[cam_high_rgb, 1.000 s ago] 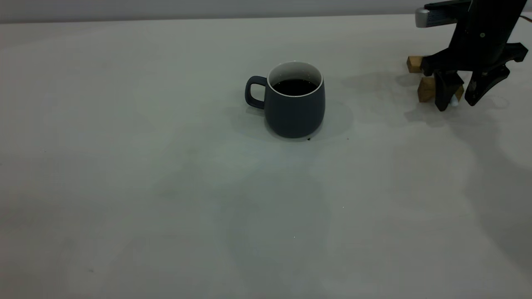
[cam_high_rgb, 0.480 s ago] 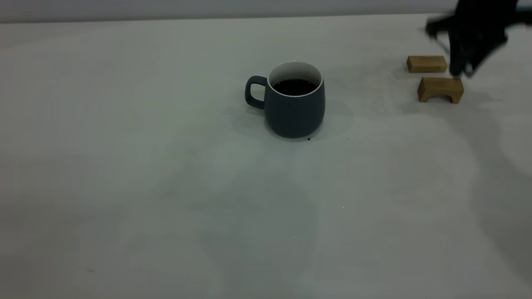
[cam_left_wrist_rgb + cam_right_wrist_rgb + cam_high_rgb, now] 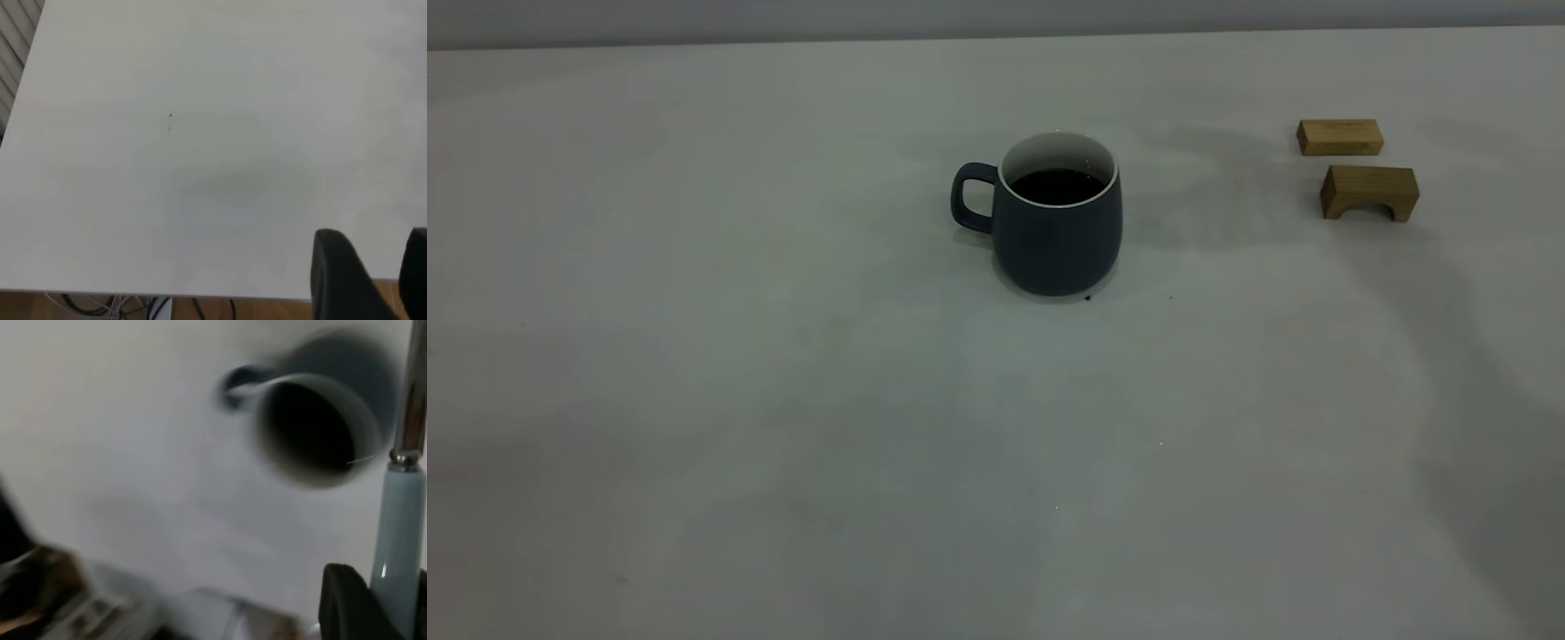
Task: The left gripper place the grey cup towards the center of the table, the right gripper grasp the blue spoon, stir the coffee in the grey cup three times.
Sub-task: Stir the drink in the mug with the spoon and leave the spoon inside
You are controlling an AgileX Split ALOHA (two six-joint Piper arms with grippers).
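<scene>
The grey cup (image 3: 1058,244) stands upright near the middle of the table (image 3: 783,418), its handle to the exterior view's left, with dark coffee (image 3: 1058,186) inside. Neither gripper shows in the exterior view. In the right wrist view my right gripper (image 3: 390,590) is shut on the blue spoon (image 3: 398,533), holding its pale handle with the metal neck pointing away. The cup (image 3: 363,360) and its coffee (image 3: 307,430) lie beyond it, blurred and apart from the spoon. My left gripper (image 3: 377,270) hangs open over bare table by an edge, with nothing between its fingers.
Two tan wooden blocks sit at the back right of the table, a flat one (image 3: 1339,137) and an arched one (image 3: 1369,191). In the left wrist view the table's edge (image 3: 200,293) runs close by, with cables and floor past it.
The right gripper, down at the wooden blocks a second ago, has risen out of the exterior view with the spoon. The cup has not moved.
</scene>
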